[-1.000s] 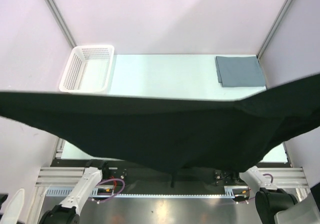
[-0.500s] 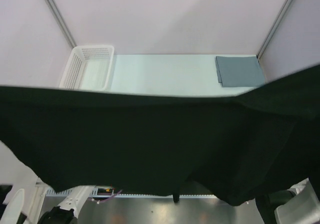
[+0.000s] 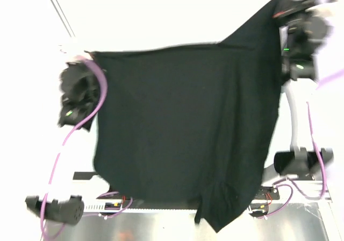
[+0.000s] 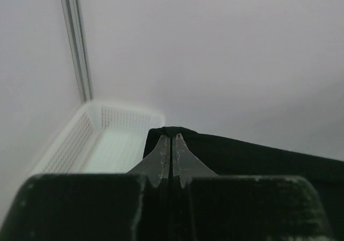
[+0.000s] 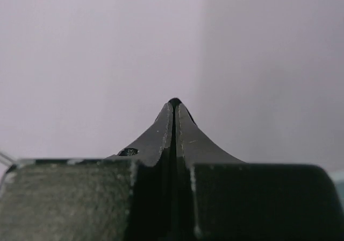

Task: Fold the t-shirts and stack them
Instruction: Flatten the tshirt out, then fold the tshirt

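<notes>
the left gripper (image 4: 171, 137) was clamped on one top corner of the black shirt (image 3: 183, 128), the right gripper (image 5: 174, 105) on the other, higher corner; the shirt hung spread between and below them.

My left arm (image 3: 78, 98) and right arm (image 3: 298, 42) have bulky black joint housings with small green lights (image 3: 299, 66). A purple cable (image 3: 99, 87) loops along each, and a pale link (image 3: 293, 117) shows on the right one. My left pincer (image 4: 171, 137) and right pincer (image 5: 174, 102) have dark fingers (image 4: 159, 163) tapering to thin tips, scuffed grey at the edges, on speckled black blocks.
</notes>
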Action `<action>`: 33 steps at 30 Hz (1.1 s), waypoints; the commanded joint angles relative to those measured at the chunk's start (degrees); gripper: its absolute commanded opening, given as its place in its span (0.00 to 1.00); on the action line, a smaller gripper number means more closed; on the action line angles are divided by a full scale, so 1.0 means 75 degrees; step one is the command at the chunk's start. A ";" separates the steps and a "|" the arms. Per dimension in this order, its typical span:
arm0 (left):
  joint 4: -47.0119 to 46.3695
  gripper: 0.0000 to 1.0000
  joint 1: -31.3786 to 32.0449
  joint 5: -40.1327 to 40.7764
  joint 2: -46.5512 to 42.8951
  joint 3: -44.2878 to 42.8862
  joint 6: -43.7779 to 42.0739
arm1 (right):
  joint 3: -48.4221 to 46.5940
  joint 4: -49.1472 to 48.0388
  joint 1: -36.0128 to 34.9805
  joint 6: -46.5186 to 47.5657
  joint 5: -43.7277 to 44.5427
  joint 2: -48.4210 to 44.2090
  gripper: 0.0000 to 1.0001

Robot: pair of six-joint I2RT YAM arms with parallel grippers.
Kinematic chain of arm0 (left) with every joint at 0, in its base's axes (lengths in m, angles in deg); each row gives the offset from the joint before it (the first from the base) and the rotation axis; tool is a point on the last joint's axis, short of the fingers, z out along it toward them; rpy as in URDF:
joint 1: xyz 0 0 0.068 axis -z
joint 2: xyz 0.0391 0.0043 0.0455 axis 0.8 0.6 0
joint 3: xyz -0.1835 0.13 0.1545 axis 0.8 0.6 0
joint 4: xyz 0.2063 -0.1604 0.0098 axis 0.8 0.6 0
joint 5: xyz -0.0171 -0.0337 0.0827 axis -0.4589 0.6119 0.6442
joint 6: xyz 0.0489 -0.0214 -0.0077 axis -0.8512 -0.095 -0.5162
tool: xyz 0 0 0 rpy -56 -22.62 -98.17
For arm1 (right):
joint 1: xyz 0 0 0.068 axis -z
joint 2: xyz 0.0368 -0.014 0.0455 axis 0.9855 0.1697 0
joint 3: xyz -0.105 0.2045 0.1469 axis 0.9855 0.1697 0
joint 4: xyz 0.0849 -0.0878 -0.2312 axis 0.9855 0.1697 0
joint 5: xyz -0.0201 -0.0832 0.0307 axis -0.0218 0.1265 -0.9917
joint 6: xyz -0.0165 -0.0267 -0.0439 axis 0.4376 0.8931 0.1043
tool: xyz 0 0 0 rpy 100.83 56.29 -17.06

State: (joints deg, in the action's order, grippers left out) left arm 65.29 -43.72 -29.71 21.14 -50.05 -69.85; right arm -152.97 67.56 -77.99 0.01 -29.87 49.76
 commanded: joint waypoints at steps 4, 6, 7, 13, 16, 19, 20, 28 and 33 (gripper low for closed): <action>-0.1192 0.00 -0.0901 -0.0456 0.1402 0.1204 -0.0092 | 0.0866 -0.1247 -0.0473 0.0317 -0.0185 0.1520 0.00; -0.1685 0.00 -0.1125 -0.0691 0.2198 0.1673 0.0130 | 0.1065 -0.1468 -0.0544 0.0306 -0.0371 0.2096 0.00; -0.1779 0.00 -0.1218 -0.0831 0.2468 0.1733 0.0155 | 0.1066 -0.1516 -0.0568 0.0294 -0.0430 0.2355 0.00; -0.1781 0.00 -0.1758 -0.1920 0.4952 0.0868 0.0530 | 0.0329 -0.1165 -0.0697 0.0528 -0.0677 0.4219 0.00; -0.1569 0.00 -0.1770 -0.2239 0.5715 0.0235 0.0541 | -0.0023 -0.0943 -0.0709 0.0529 -0.0677 0.4712 0.00; -0.1662 0.00 -0.1852 -0.2309 0.5857 0.0245 0.0693 | -0.0176 -0.0779 -0.0732 0.0493 -0.0923 0.4900 0.00; -0.1721 0.00 -0.1875 -0.2321 0.5857 0.0291 0.0775 | -0.0176 -0.0709 -0.0732 0.0494 -0.0935 0.4900 0.00; -0.1382 0.00 -0.2004 -0.2696 0.5752 0.0338 0.0799 | 0.0338 -0.0088 -0.0732 0.0459 -0.0841 0.4117 0.00; -0.0960 0.00 -0.2040 -0.2918 0.5682 0.0374 0.0776 | 0.1123 0.0311 -0.0639 0.0400 -0.0806 0.3530 0.00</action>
State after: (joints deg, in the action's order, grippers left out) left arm 56.87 -58.39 -49.23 66.61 -45.90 -64.46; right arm -146.52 69.07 -83.41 2.65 -36.60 82.46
